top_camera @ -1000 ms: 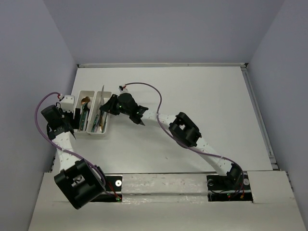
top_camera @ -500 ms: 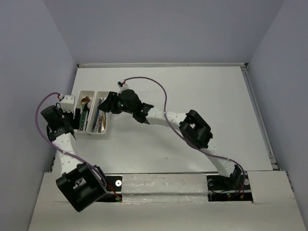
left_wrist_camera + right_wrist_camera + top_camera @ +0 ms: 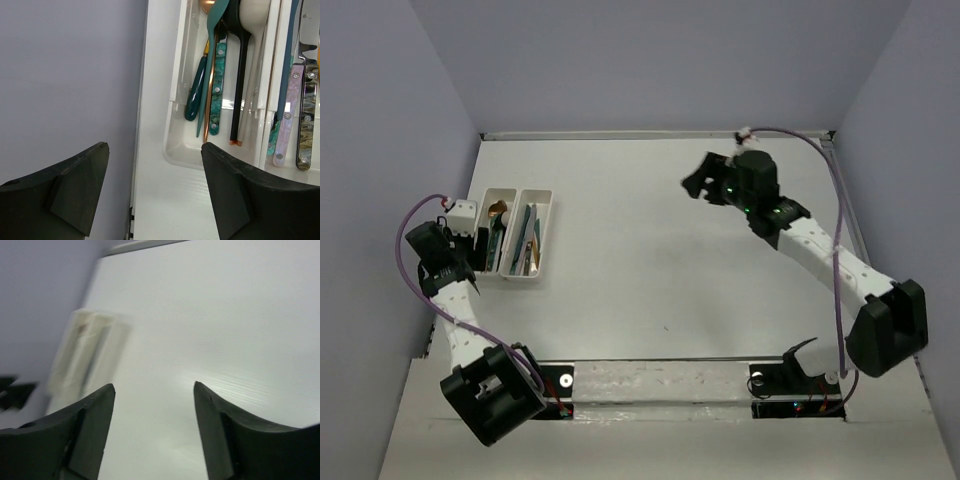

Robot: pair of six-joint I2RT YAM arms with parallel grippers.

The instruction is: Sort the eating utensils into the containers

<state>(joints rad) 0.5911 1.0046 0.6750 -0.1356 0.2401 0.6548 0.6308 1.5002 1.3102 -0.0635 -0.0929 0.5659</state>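
Two joined white containers (image 3: 542, 196) stand at the table's left side, filled with eating utensils (image 3: 511, 238). The left wrist view looks down into the containers (image 3: 172, 150): teal, copper, black and beige handles (image 3: 215, 95) lie in one tray, pearly and dark riveted handles (image 3: 287, 125) in the other. My left gripper (image 3: 155, 147) hangs open just short of the trays' near end, by the wall, holding nothing. My right gripper (image 3: 697, 183) hovers open over the far right of the table, far from the containers (image 3: 85, 350), which show blurred in its own view; the gripper (image 3: 154, 386) holds nothing.
Grey walls close in the table on the left, back and right. A raised rail (image 3: 655, 134) runs along the far edge. The left arm (image 3: 455, 300) stretches along the left wall and the right arm (image 3: 820, 250) along the right side.
My right gripper was shut on a utensil at the right tray, then opened and swung far right and back. The utensil now lies in the tray. The left arm has barely moved.
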